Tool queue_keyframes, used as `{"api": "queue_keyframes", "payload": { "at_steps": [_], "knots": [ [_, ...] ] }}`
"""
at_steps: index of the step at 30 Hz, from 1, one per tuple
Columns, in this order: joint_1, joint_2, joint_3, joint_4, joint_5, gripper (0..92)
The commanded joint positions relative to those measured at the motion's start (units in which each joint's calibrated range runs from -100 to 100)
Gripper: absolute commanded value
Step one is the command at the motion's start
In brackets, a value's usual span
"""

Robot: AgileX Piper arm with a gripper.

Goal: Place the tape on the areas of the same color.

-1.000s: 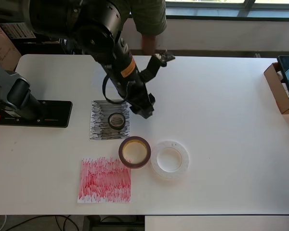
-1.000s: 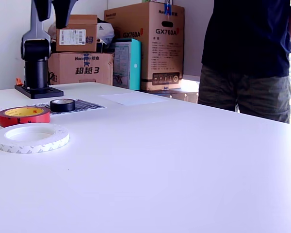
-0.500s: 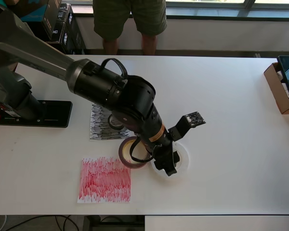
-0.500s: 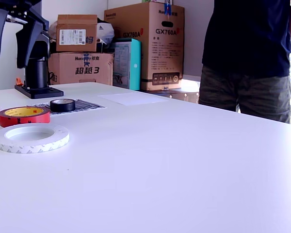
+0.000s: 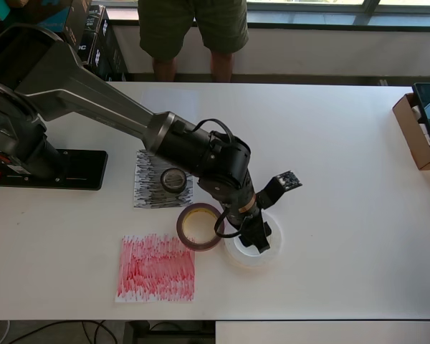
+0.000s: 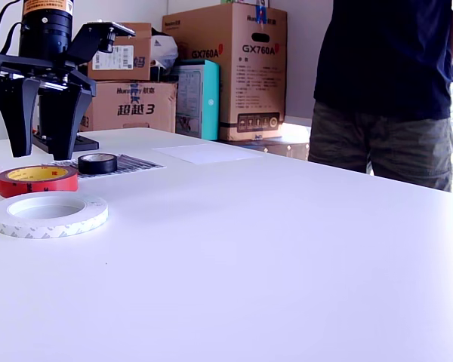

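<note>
three rolls of tape are on the white table (image 5: 344, 179): one small black roll (image 5: 173, 179), one dark red roll (image 5: 199, 226) with a yellowish inner face, and one large translucent white roll (image 5: 252, 242). three paper patches are present: one black-scribbled patch (image 5: 147, 188), one red-scribbled patch (image 5: 156, 267), and one plain white patch (image 6: 208, 153), the last visible only in the exterior view, far behind the rolls.

the black roll lies flat on the black-scribbled patch. the dark red roll lies partly on a corner of the red patch, just beside the white roll; whether the two touch cannot be told. the white roll lies on bare table at the overhead view's right of the red roll.

one arm reaches from its base plate (image 5: 64, 169) at the overhead view's left, across the black patch, with the wrist turned down over the white roll. the gripper (image 6: 39, 139) is released: in the exterior view its two dark fingers (image 6: 16, 113) point down, spread apart, holding nothing, with the tips above the level of the rolls.

one person (image 6: 389, 83) in a dark shirt and olive shorts stands at the table's far edge.

readable writing: "gx760a" on the large cardboard box (image 6: 238, 68), and "3" after two characters on the lower box (image 6: 128, 105). one open brown box (image 5: 418, 132) sits at the overhead view's right edge.
</note>
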Motion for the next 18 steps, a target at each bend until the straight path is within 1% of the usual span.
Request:
{"api": "queue_keyframes", "payload": {
  "at_steps": [1, 4, 13, 18],
  "knots": [
    [0.0, -0.4, -0.3, 0.4, -3.5, 74.1],
    [0.3, -0.4, -0.3, 0.4, -3.2, 76.4],
    [1.1, -0.1, -0.2, 0.4, -3.5, 76.1],
    [2.2, 3.3, 0.2, 0.4, -3.5, 76.7]
  ]
}}
